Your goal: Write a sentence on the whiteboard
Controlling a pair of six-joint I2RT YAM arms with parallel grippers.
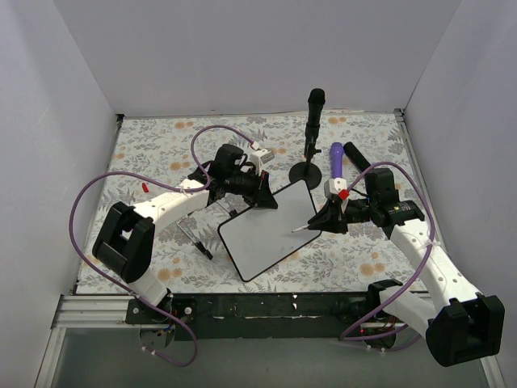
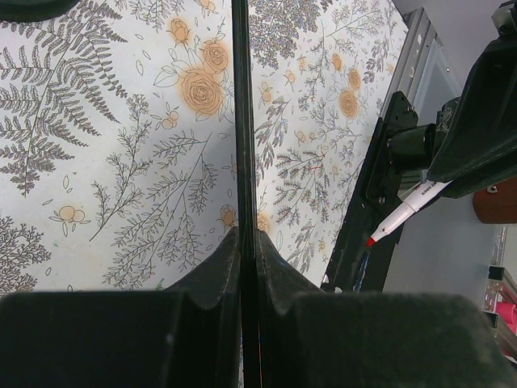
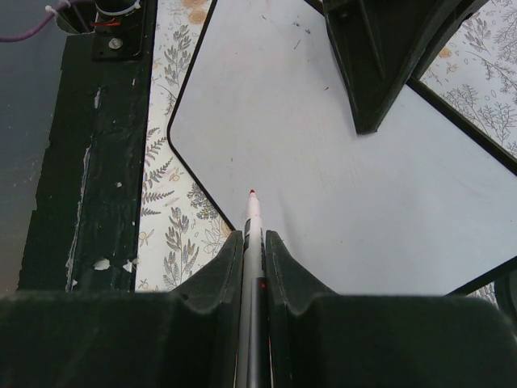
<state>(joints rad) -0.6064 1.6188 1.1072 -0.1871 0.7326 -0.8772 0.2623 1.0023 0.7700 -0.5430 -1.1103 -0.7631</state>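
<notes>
Floral cloth [image 1: 161,145]; black microphone [image 1: 313,113] upright on round base [image 1: 305,173]; purple cylinder [image 1: 336,160] just beside.

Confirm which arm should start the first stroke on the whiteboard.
Right. The right gripper is shut on the marker, tip over the blank whiteboard; the left gripper is shut on the whiteboard's edge, holding it.
</notes>
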